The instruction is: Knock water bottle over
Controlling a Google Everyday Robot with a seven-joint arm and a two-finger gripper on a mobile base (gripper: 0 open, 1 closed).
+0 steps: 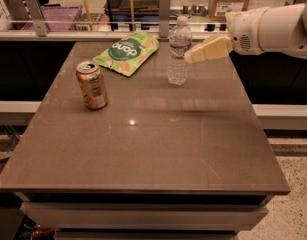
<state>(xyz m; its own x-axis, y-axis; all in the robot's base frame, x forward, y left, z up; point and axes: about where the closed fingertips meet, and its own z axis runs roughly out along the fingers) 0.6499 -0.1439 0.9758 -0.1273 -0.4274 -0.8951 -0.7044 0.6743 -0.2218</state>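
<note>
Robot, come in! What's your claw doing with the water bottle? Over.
Claw level with the water bottle's upper part, contact unclear. Bottle upright, far side of the table. Nothing between; can and green bag off left.

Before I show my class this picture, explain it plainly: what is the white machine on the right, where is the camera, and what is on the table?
It is a robot arm; its cream tip, the gripper, holds nothing. The one camera looks down on the brown table from its near side. A clear water bottle stands upright, the gripper close beside its upper half. An orange-gold drink can stands nearer us; a green snack pouch lies by the far edge.
</note>
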